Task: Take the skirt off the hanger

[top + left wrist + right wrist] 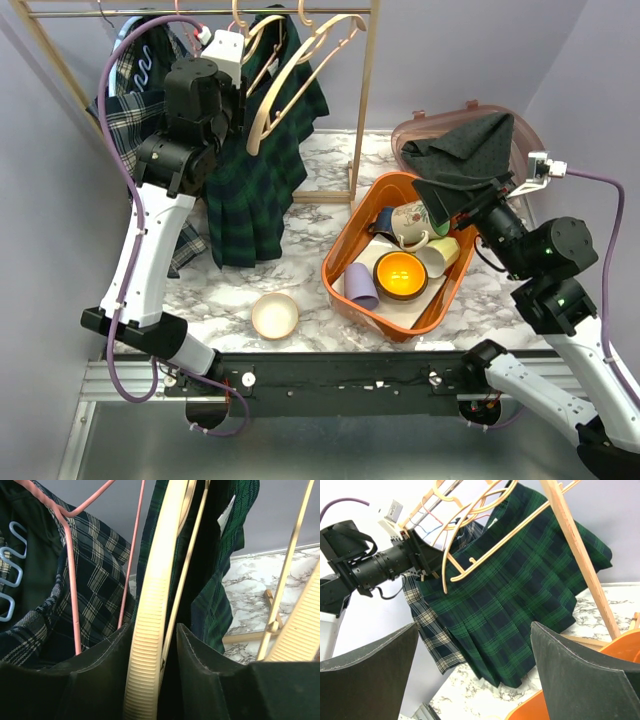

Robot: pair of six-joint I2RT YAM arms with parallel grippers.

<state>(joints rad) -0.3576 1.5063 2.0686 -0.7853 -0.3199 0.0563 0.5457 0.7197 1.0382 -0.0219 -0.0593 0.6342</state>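
A dark green tartan skirt (262, 190) hangs on the clothes rack from a cream hanger (290, 85). My left gripper (243, 105) is up at that hanger. In the left wrist view the ribbed cream hanger (150, 630) runs between the jaws of my left gripper (155, 675): its left finger touches it and a narrow gap is left at the right finger. The skirt (220, 580) hangs just behind. My right gripper (475, 670) stands wide open with nothing in it, over the orange basket, facing the skirt (520, 595) and the hanger (475, 535) from a distance.
A navy and white plaid garment (125, 100) hangs left of the skirt on a pink wire hanger (70, 580). The rack's wooden post (365, 100) stands right of the skirt. An orange basket (345, 250) holds mugs and bowls. A small bowl (275, 315) sits near the front, a pink bin (410, 135) at the back right.
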